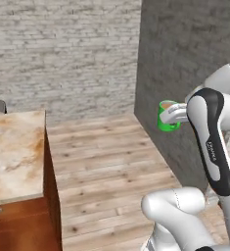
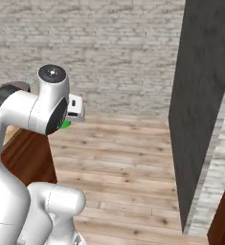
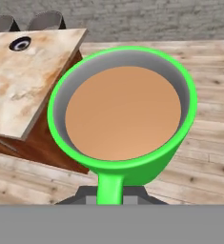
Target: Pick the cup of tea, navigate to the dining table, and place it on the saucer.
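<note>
We are carrying the cup of tea [image 3: 123,114] in the end effector [image 1: 174,115], clamped on its handle — bright green, brimming with brown liquid, upright. Beyond the cup, up and to the left in the hand view, the dining surface [image 3: 27,81] is waiting, the saucer [image 3: 21,44] sitting near its far edge — well apart from the cup.

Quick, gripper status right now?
Gripper: closed on the cup of tea, held by its handle above the wood floor, short of the dining table.
</note>
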